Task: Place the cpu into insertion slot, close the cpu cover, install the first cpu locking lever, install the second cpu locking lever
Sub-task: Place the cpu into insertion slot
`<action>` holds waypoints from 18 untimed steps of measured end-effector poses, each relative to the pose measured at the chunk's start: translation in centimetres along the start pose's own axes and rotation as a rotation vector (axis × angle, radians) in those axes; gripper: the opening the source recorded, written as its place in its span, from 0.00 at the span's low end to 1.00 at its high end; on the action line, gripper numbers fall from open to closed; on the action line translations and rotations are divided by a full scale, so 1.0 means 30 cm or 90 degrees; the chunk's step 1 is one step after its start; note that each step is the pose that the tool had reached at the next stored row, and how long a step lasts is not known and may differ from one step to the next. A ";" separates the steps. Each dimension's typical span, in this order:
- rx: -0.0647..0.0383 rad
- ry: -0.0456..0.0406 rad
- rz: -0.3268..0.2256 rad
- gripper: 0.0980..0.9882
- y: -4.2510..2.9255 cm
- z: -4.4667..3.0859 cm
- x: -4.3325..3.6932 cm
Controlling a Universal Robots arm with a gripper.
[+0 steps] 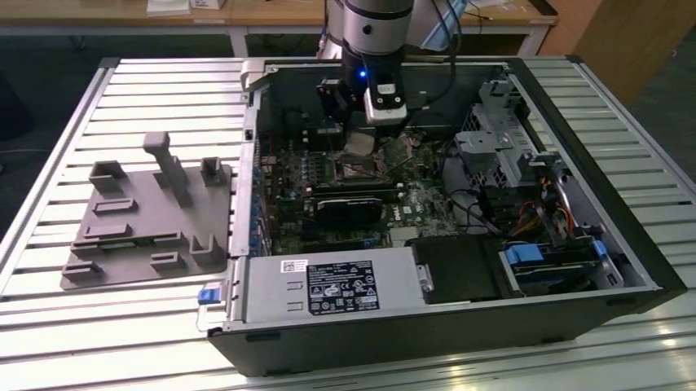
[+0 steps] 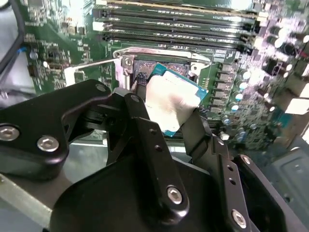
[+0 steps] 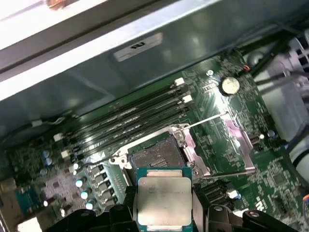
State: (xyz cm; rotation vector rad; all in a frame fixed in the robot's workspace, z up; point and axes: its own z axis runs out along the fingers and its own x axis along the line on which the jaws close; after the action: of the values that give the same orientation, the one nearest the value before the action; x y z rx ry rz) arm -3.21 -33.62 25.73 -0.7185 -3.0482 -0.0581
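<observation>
One chip is in play: your end effector [image 3: 162, 209] is clenched on the cpu [image 3: 162, 195], holding it by opposite edges just beside the insertion slot [image 3: 157, 154], not yet seated. I'd level the cpu, square it to the insertion slot and go down gently. The cpu cover [image 3: 243, 140] lies flipped open beside the insertion slot. To the exterior view's left of the insertion slot, a grey holder [image 1: 142, 236] sits on the counter [image 1: 65, 98]. The insertion slot itself looks bare inside the open computer case [image 1: 435, 326].

Silver-faced cpu [image 3: 161, 200] near uncovered insertion slot [image 3: 157, 154]
</observation>
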 end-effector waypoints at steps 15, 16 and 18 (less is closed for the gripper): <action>-0.003 -0.0059 0.174 0.49 -0.001 0.019 0.000; -0.003 -0.0063 0.186 0.49 -0.001 0.020 0.000; -0.004 -0.0071 0.209 0.49 -0.001 0.023 0.000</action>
State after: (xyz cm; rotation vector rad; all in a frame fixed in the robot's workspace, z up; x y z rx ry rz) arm -3.21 -33.62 25.05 -1.2100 -2.8953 -0.0598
